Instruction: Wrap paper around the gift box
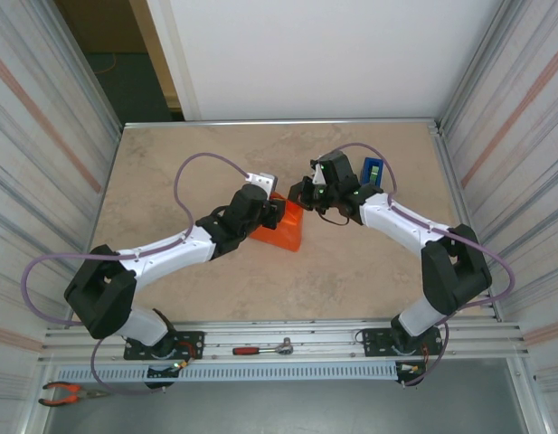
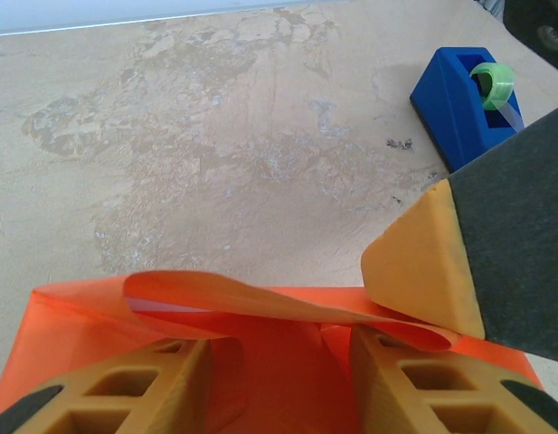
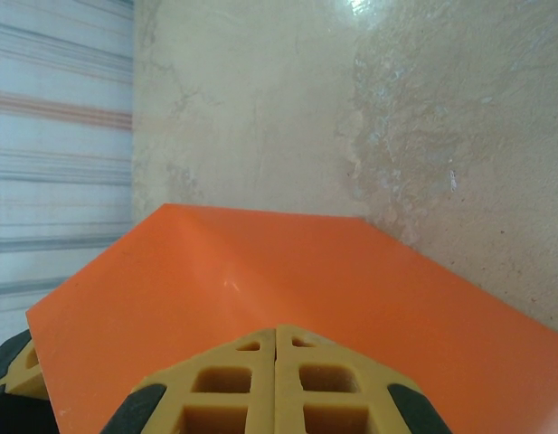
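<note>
The left claw (image 2: pixel 279 362) has its two yellow fingers (image 2: pixel 170 389) about half apart. The paper (image 2: pixel 89 316) is bright orange. It fills the gap between the fingers and lies under them. I cannot tell if the fingers squeeze it or just rest on it. A flap of the paper curls up and over in a loop just in front of them.

The right claw (image 3: pixel 277 336) is closed tight. Its two fingers press side by side, and nothing can be seen between them. In the left wrist view, the tip of one of its fingers (image 2: pixel 419 262) sits against the curled flap. In the right wrist view, the paper spreads out wide and smooth in front of this claw.

From above, the paper (image 1: pixel 286 231) is a small orange hump in the middle of the bench (image 1: pixel 170 172), right by the two claws. A blue tape holder (image 1: pixel 372 172) with a green roll (image 2: pixel 491 80) stands behind the right claw, apart from the paper. At the near edge lie a red-handled wrench (image 1: pixel 265 348) and pliers (image 1: pixel 69 392).
</note>
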